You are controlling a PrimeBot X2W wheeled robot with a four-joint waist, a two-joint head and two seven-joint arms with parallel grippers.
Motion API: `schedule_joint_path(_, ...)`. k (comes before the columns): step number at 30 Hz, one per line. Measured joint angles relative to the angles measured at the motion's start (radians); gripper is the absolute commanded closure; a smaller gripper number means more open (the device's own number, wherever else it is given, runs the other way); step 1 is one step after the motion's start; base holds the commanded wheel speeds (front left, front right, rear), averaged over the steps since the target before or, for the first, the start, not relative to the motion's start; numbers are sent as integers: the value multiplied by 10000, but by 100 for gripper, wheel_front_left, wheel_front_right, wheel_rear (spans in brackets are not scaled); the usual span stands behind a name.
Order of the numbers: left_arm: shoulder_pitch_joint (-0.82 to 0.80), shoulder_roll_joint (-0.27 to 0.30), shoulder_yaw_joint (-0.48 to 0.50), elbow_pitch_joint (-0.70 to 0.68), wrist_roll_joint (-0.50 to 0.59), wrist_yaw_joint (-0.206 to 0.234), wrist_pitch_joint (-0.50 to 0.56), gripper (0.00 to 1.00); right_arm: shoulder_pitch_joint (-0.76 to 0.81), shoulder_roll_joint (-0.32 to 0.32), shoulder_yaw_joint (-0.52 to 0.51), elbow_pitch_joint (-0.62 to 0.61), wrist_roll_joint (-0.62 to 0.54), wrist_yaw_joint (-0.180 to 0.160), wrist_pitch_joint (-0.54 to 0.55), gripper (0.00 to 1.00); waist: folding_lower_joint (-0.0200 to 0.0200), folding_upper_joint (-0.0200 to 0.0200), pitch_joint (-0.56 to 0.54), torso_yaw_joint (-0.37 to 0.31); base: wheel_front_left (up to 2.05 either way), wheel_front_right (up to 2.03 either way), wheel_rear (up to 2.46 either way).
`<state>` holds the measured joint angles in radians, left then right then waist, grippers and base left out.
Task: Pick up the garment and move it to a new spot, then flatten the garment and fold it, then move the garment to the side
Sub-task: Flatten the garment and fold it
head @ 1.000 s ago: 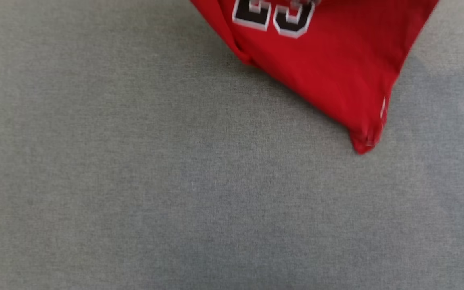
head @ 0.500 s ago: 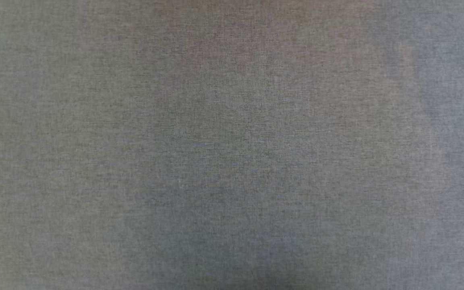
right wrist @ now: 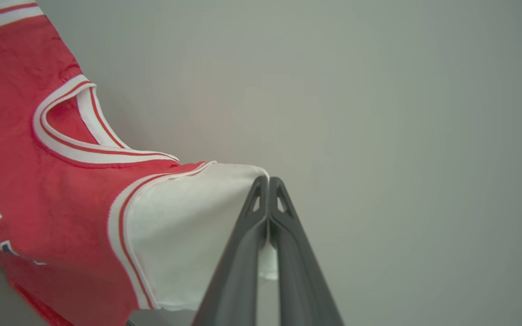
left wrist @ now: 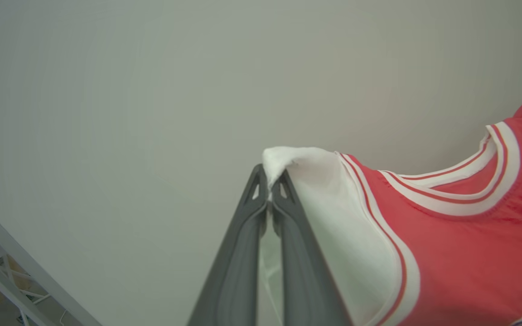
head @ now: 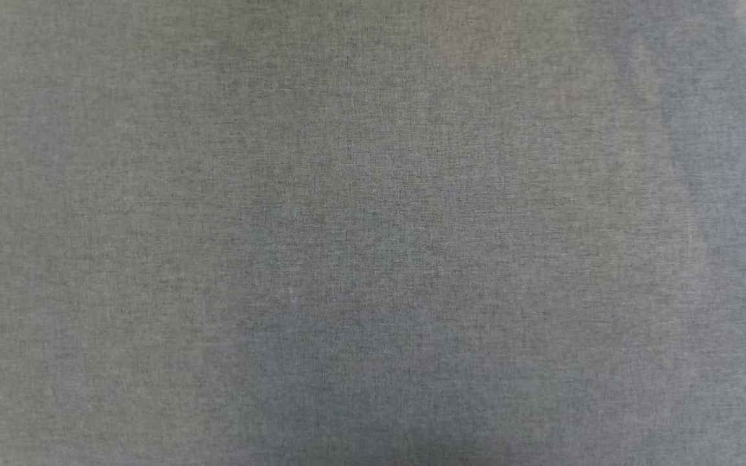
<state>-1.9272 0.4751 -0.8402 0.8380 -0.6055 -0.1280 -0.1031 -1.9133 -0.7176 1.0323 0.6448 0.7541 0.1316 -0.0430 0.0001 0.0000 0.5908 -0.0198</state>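
Left end effector and right end effector are each clenching a thin sleeve pinch of the shirt; cloth could be slipping free, landing crumpled

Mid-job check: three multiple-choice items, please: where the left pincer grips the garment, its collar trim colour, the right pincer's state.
1. Where does the left pincer grip the garment? A) hem B) white sleeve C) collar
2. Colour of the collar trim? A) white with red stripes B) black C) blue
3. State of the right pincer? A) wide open B) shut on a sleeve C) shut on nothing
1 B: white cloth bunches at its tips. 2 A: a striped band rings the neck. 3 B: fingers closed, white sleeve pinched.
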Motion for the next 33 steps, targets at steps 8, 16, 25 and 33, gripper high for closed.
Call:
schedule_joint_path(8,2654,412,-286,-65,-894,0,-844,100,1997,278,1034,6,1200,0,-1287,100,-1,0,-656,-8,0,0,0)
schedule_joint_path(16,6347,945,8,-1116,-1906,453,-1386,100,4841,136,2029,-1007,1942,-2,-1906,100,-1,0,-1608,-28,0,0,0)
schedule_joint_path(25,11100,1958,105,-3419,-2654,1605,-1519,100,8124,-635,2303,-2044,1998,0,-2063,100,-2,0,-2749,-77,0,0,0)
schedule_joint_path(33,15015,2654,314,-5499,-3289,2800,-1530,100,11648,-1089,1488,-2422,1975,-2,-2096,100,-2,0,-3668,-135,0,0,0)
